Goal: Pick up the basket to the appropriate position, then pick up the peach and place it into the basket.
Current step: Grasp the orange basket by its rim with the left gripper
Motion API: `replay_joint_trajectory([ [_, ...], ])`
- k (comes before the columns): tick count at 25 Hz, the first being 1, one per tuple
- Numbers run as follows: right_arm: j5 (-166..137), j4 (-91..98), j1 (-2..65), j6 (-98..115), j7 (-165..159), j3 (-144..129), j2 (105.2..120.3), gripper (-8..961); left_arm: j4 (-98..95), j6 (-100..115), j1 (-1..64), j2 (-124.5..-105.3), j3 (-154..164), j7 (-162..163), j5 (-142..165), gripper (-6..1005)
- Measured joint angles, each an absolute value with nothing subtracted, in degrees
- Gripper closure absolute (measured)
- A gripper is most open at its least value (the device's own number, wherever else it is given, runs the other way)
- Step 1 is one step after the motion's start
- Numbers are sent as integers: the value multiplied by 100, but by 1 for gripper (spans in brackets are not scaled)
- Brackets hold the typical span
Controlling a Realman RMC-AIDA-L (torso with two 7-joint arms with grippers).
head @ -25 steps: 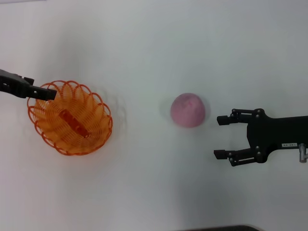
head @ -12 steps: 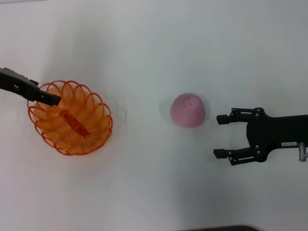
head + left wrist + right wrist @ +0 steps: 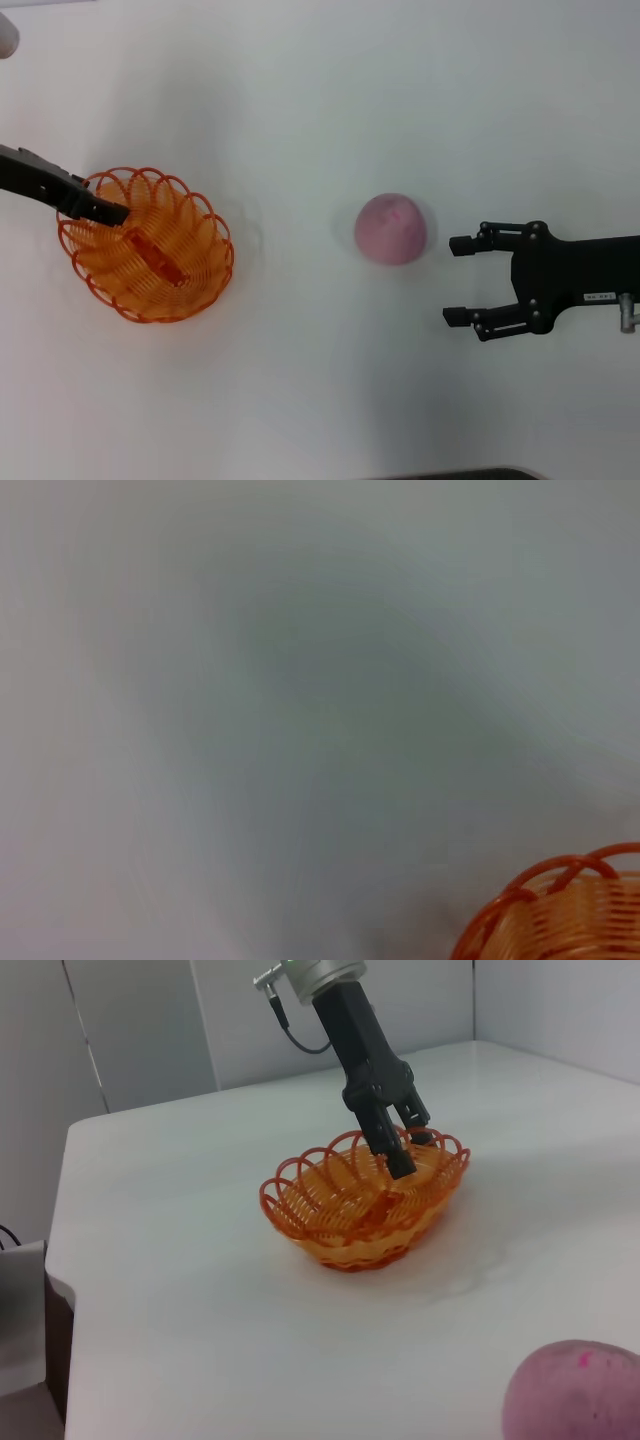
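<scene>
Progress is at the first stage: neither object has been lifted or transferred. Nearest the robot's body in the head view, the right gripper (image 3: 460, 280) hovers with its fingers spread wide and nothing between them, just beside the peach (image 3: 391, 229) but not touching it. The peach rests on the white table (image 3: 320, 90), right of centre, well apart from the basket (image 3: 147, 244).

The basket sits on the left side of the table, upright, its bowl holding only a flat orange centre strip. The left gripper (image 3: 400, 1147) reaches down over the basket's scalloped rim on its outer left side; one finger (image 3: 395, 1155) stands inside the rim and the other just outside it. The fingers have not yet closed on the wire.

Remaining work, as judged: secure and reposition the basket, then grasp the peach and place it in the bowl.

No obstacle lies between peach and basket; the path between them is open table.
</scene>
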State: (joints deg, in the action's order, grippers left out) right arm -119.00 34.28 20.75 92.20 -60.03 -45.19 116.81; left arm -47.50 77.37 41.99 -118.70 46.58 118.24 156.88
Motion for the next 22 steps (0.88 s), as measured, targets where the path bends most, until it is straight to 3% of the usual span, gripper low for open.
replay_joint_trajectory([
  [13,-11898,3428,2110,9202,-6003,-4516,11689,57,-4776,7682,4202,-11883,4668,11828,15723,448],
  [15,-11896,3428,2122,9202,-6003,-4517,11689,57,-4777,7705,4206,-11880,4672,11827,15727,653],
  [22,-11882,3428,2129,9201,-6003,-4514,11690,57,-4779,7720,4210,-11867,4659,11834,15749,838],
])
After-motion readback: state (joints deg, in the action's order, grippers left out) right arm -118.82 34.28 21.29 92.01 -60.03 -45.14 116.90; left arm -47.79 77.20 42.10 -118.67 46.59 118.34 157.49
